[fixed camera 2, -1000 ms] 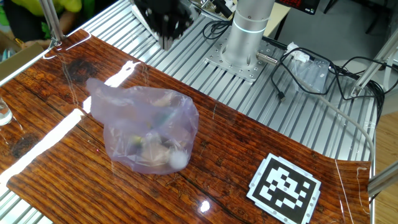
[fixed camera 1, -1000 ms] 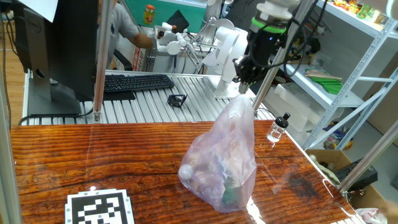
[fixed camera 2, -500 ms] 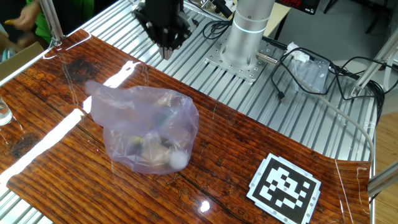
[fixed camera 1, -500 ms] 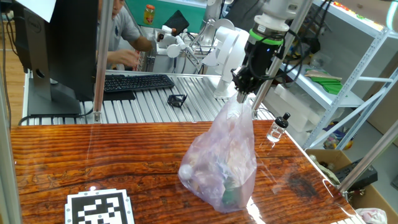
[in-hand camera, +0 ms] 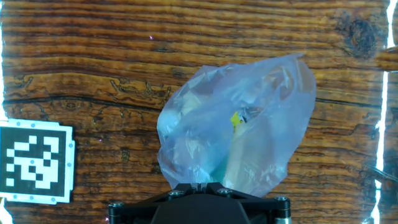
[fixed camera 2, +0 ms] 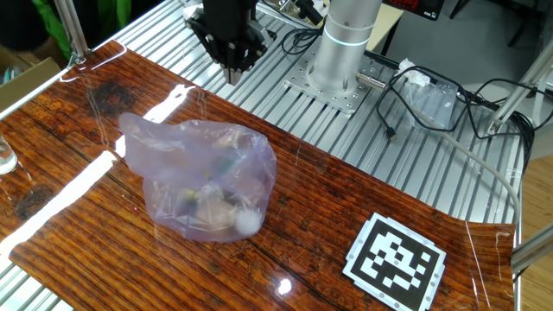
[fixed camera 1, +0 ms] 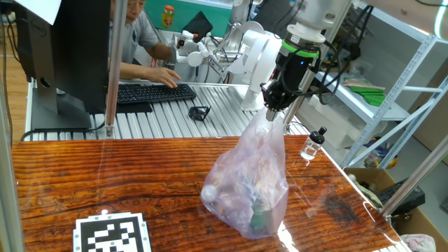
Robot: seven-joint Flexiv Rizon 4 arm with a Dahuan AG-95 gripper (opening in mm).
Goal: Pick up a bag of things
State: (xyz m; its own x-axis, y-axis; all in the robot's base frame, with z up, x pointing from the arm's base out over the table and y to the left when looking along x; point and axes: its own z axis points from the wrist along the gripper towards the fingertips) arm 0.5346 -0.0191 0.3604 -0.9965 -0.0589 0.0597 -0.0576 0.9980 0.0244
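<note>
The bag of things [fixed camera 1: 252,178] is a translucent lilac-pink plastic bag resting on the wooden table [fixed camera 1: 105,175], with yellow, green and white items inside. It also shows in the other fixed view [fixed camera 2: 203,177] and fills the middle of the hand view [in-hand camera: 236,130]. My gripper [fixed camera 1: 271,113] hangs just above the bag. In the other fixed view my gripper [fixed camera 2: 232,78] stands apart from the bag, with table visible between them. In the hand view my gripper [in-hand camera: 199,185] has its fingers together with nothing between them.
A small glass bottle [fixed camera 1: 312,145] stands at the table's right edge near the bag. A black-and-white marker tag [fixed camera 2: 396,259] lies on the table. The arm's base [fixed camera 2: 333,82] sits on the ribbed metal top behind. A person types at a keyboard [fixed camera 1: 154,92].
My gripper has come down toward the bag's top. The bag has not moved. The person's hand has moved onto the keyboard.
</note>
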